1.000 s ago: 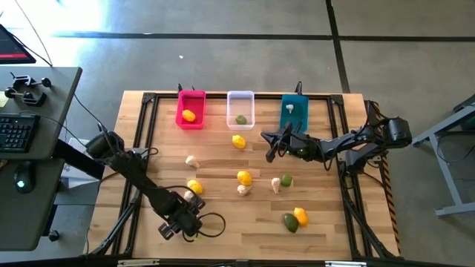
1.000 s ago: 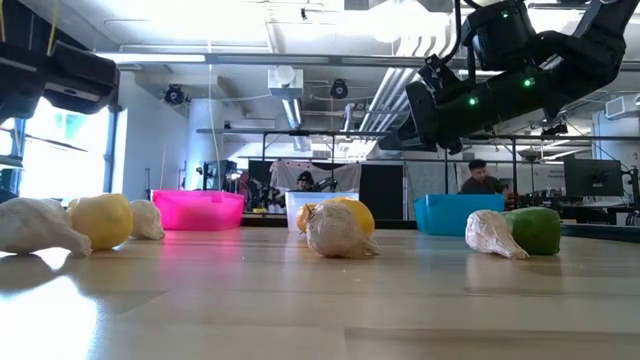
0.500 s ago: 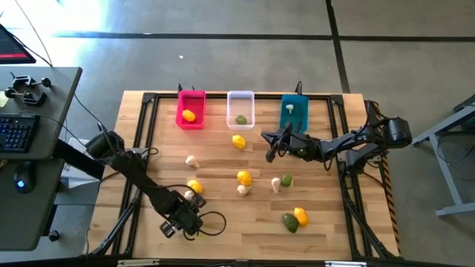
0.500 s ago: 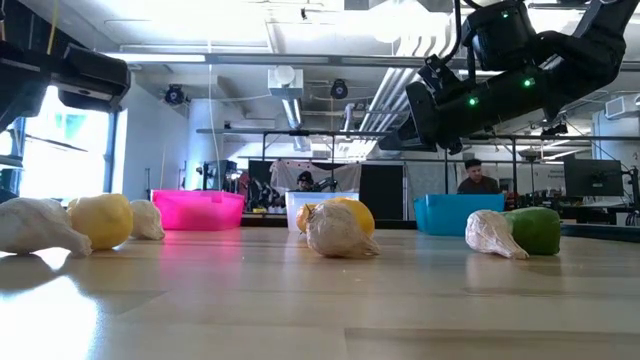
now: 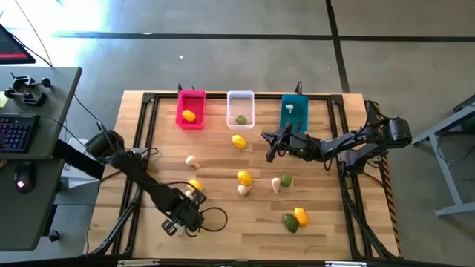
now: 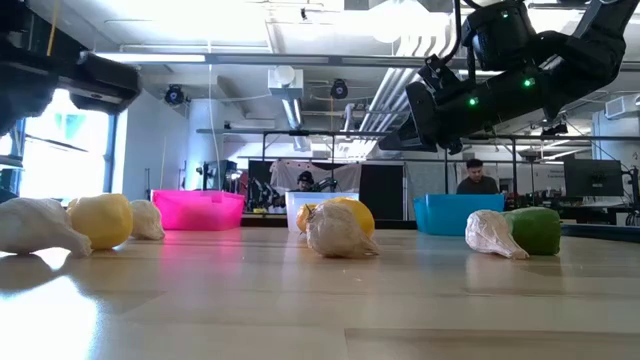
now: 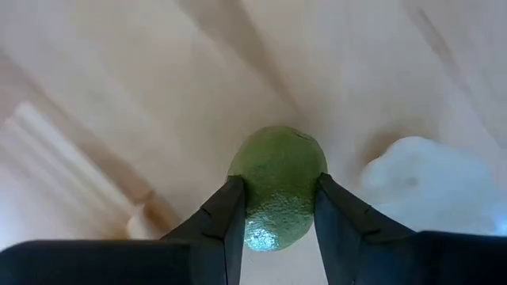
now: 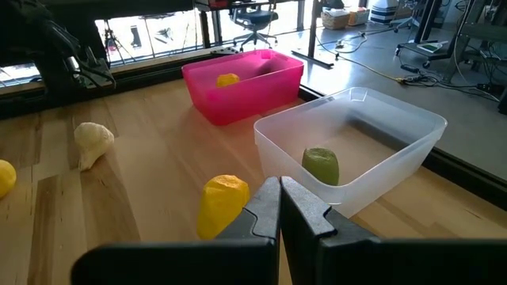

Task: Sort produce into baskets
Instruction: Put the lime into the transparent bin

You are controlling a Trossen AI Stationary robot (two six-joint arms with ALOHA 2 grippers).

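Observation:
My left gripper (image 7: 279, 190) points down near the table's near left corner (image 5: 185, 202), shut on a green lime (image 7: 277, 170). A white garlic (image 7: 428, 182) lies right beside the lime. My right gripper (image 8: 279, 202) hovers shut over the table's far right part (image 5: 271, 148), in front of the baskets: pink (image 5: 191, 110) holding a lemon, white (image 5: 240, 109) holding a lime, teal (image 5: 294, 111) holding a garlic. In the high view my left arm hides the lime. My left gripper pinches the lime's two opposite sides (image 7: 252, 186) between its two fingers (image 7: 230, 210). The fingers come from above, pointing down. Whether the lime rests on the wooden table or is lifted off it, I cannot tell.
Loose produce lies on the table: lemons (image 5: 238, 142), (image 5: 243, 177), (image 5: 194, 186), garlics (image 5: 192, 160), (image 5: 243, 190), a garlic and lime pair (image 5: 280, 182), a lime and lemon pair (image 5: 295, 219). A desk (image 5: 37, 148) stands left of the table.

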